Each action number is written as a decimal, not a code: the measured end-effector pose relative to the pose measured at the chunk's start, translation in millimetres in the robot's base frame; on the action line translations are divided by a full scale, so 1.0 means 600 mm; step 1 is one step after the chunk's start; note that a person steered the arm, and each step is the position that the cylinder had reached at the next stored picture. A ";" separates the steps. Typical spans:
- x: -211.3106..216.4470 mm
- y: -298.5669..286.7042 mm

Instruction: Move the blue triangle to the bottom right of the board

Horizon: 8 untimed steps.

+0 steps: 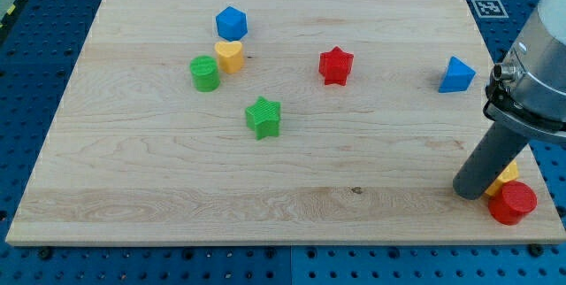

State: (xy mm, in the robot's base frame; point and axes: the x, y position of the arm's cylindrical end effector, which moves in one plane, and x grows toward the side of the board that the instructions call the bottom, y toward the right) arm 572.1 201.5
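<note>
The blue triangle (pixel 456 75) lies near the board's right edge, about a third of the way down from the top. My tip (pixel 467 191) rests on the board near the bottom right corner, well below the triangle and apart from it. The rod rises from the tip up to the right. Just right of the tip sit a yellow block (pixel 508 175), partly hidden by the rod, and a red cylinder (pixel 512 203).
A red star (pixel 336 65) lies at centre top. A green star (pixel 263 117) is left of centre. A blue hexagonal block (pixel 231 23), a yellow heart (pixel 229 56) and a green cylinder (pixel 204 73) cluster at upper left. The wooden board (pixel 133 188) ends just beside the red cylinder.
</note>
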 end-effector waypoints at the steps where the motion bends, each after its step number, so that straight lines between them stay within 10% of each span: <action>1: -0.001 0.000; 8: -0.341 -0.050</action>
State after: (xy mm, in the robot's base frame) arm 367.8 171.5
